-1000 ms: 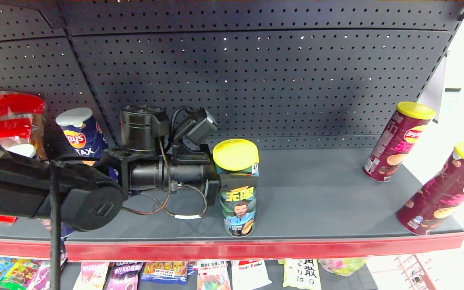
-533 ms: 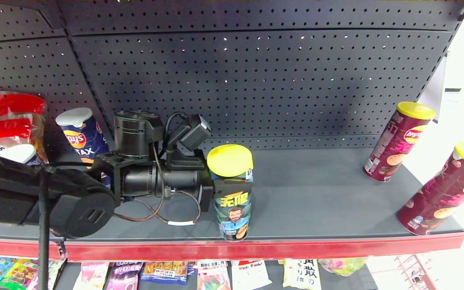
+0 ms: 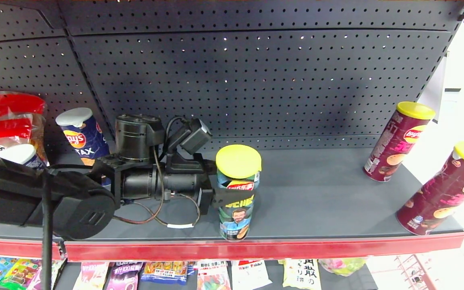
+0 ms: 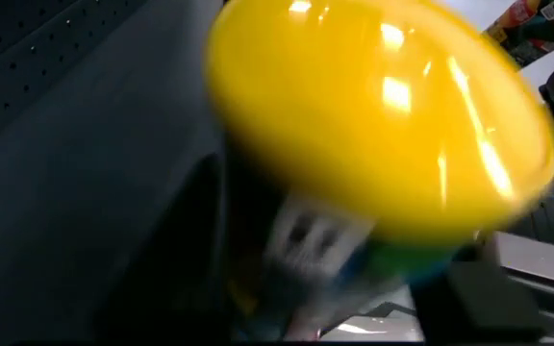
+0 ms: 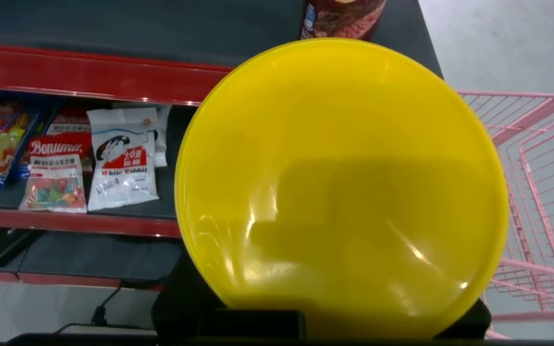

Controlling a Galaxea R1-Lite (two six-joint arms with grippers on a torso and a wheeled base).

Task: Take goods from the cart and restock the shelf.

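Restock partly done: maroon cans (image 3: 401,141) and a blue can (image 3: 81,133) already stood on the shelf (image 3: 316,201). Left tool (image 3: 236,194) was opening round the green can (image 3: 235,219), one finger across its front. The can stood upright on the shelf near the front lip, release already under way. Right tool (image 5: 335,332) gripped a second can (image 5: 344,192), lid up, off the shelf beside the cart (image 5: 546,125). That one remained to place.

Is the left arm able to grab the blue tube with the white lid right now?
Probably not yet. The left gripper is around the green yellow-lidded can, and the blue tube with the white lid stands behind the arm, near the back panel.
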